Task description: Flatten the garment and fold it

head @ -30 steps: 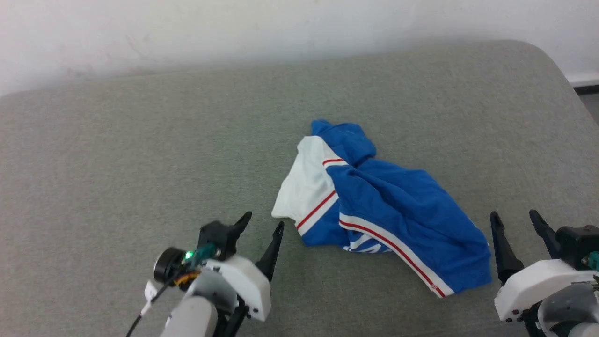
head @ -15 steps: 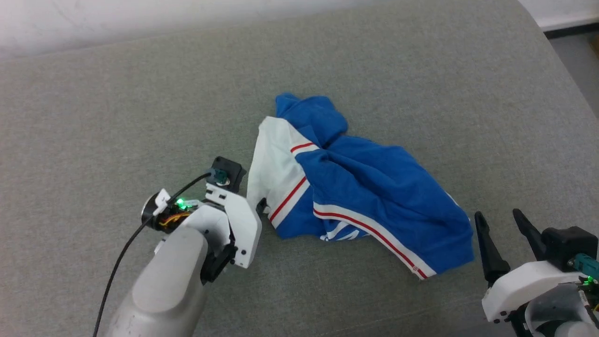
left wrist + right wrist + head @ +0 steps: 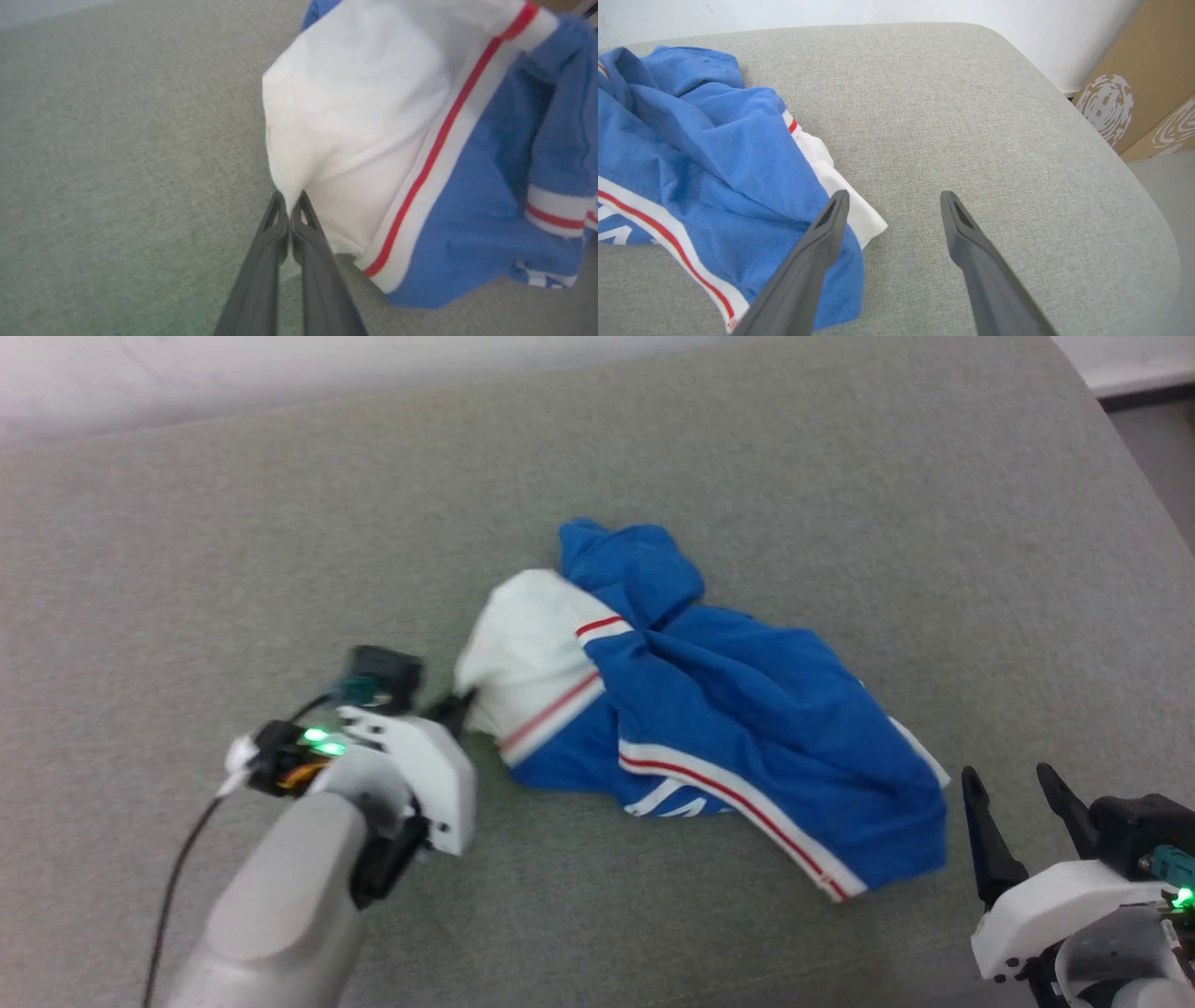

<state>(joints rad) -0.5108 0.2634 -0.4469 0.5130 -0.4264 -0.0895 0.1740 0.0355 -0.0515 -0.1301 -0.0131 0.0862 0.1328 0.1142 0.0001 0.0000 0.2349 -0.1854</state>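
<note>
Head view: the garment (image 3: pixel 747 719) lies crumpled at centre; the left gripper (image 3: pixel 461 702), centre left, pinches its white sleeve (image 3: pixel 523 658); the right gripper (image 3: pixel 1022 803), lower right, stands wide. Left wrist view: jaws closed on the sleeve corner, lower centre. Right wrist view: jaws spread, garment at left.

The shirt (image 3: pixel 747 709) lies crumpled in a heap on the grey fabric surface (image 3: pixel 280 523): blue body, red-and-white stripes, its white sleeve (image 3: pixel 523 653) bunched at the left end.
</note>
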